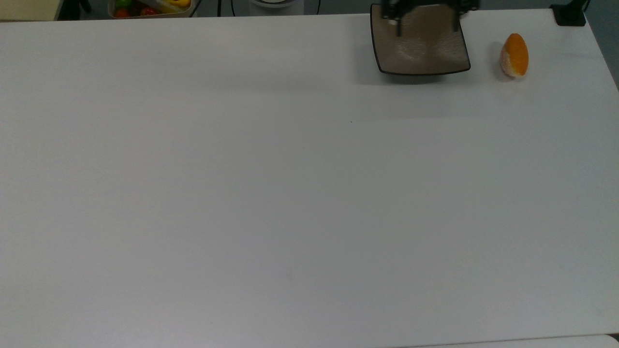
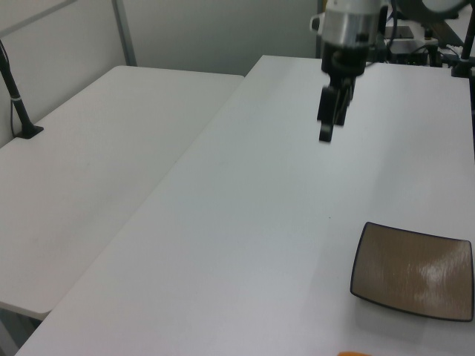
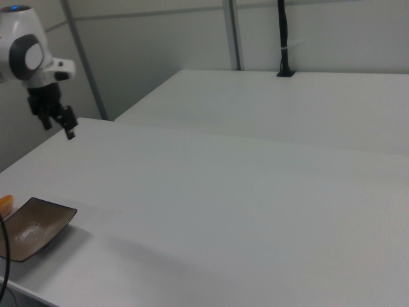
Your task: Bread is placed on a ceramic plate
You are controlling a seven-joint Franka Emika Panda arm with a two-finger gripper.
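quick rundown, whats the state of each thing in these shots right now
Square taupe-brown ceramic plate with a thin black rim: flat on the white table, nothing on it.
Small oval orange-brown bread roll: on the table, to the top view's right of the plate, apart from it.
Black two-finger gripper: open, holding nothing, in the air above the table.
Container of toy fruits: beyond the table's far edge.

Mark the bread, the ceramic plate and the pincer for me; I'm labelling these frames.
bread point(image 1: 515, 54), top view, middle of the orange crust.
ceramic plate point(image 1: 423, 55), top view, bare brown floor of the dish.
pincer point(image 1: 426, 26), top view, midway between the two dark fingertips.
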